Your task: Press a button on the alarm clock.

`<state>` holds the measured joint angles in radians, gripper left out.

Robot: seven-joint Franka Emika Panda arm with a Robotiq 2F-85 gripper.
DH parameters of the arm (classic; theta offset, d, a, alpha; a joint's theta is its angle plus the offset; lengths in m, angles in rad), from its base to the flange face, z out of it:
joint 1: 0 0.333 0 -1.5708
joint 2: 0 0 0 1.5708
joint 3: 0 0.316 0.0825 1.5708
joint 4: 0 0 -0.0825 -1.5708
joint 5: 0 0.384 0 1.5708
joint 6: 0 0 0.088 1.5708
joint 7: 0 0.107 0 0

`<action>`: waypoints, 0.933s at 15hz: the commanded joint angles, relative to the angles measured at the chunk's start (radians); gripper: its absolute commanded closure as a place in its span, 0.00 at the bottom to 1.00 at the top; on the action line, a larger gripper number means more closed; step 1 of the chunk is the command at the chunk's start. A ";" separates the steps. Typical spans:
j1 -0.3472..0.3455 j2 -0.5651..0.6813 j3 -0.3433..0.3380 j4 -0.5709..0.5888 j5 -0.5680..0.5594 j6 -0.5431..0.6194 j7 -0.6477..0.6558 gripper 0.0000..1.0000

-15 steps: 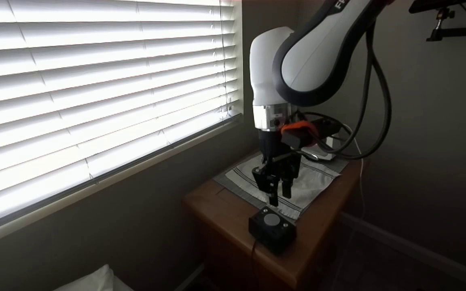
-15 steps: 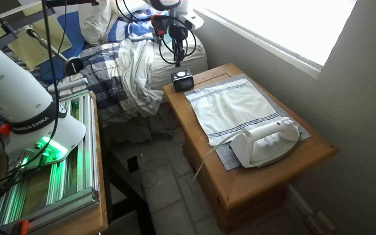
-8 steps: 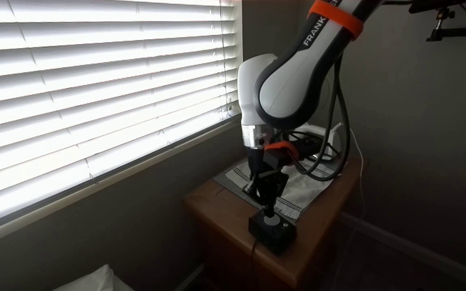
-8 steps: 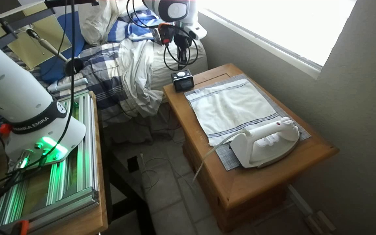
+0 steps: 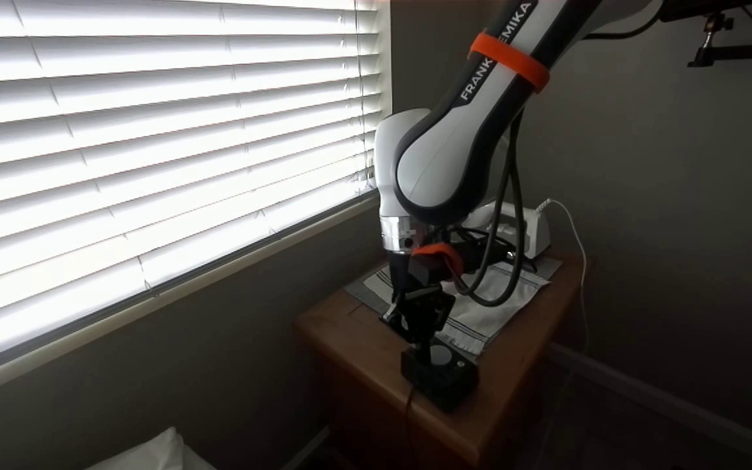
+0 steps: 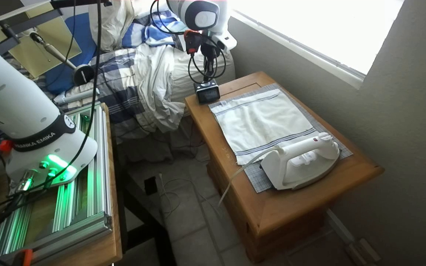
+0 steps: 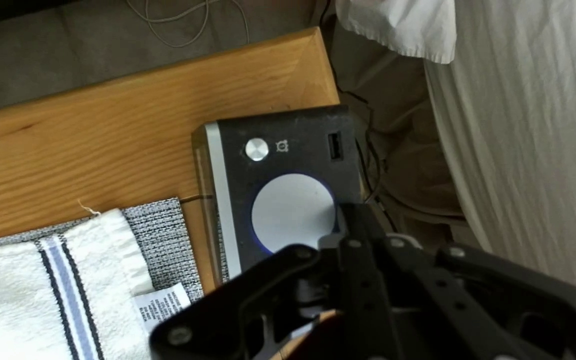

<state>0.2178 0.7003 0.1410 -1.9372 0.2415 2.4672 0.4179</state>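
The alarm clock is small, black and boxy, and shows in both exterior views and the wrist view. It stands upright on the wooden nightstand. Its top has a large silver round button with a blue glow around the rim and a small silver button. My gripper is shut with nothing between the fingers. It points down, with the tips at the clock's top beside the large button's edge; it also shows in both exterior views. I cannot tell whether the tips touch. The gripper hides part of the clock's top.
The nightstand bears a grey mat, a white striped towel and a white iron at the end away from the clock. A bed stands beside the clock's end. The window wall runs along one side.
My gripper was open above the clock one second ago. It has shut and come down to the clock's top, then shifted sideways from over the large button to its edge. The clock has not moved.
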 commanded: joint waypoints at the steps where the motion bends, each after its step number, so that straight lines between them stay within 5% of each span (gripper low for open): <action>1: 0.009 0.008 -0.005 0.029 0.025 -0.020 0.012 1.00; 14: 0.043 -0.044 -0.047 0.010 0.004 -0.097 0.112 1.00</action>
<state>0.2450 0.6752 0.1175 -1.9275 0.2415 2.3992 0.5004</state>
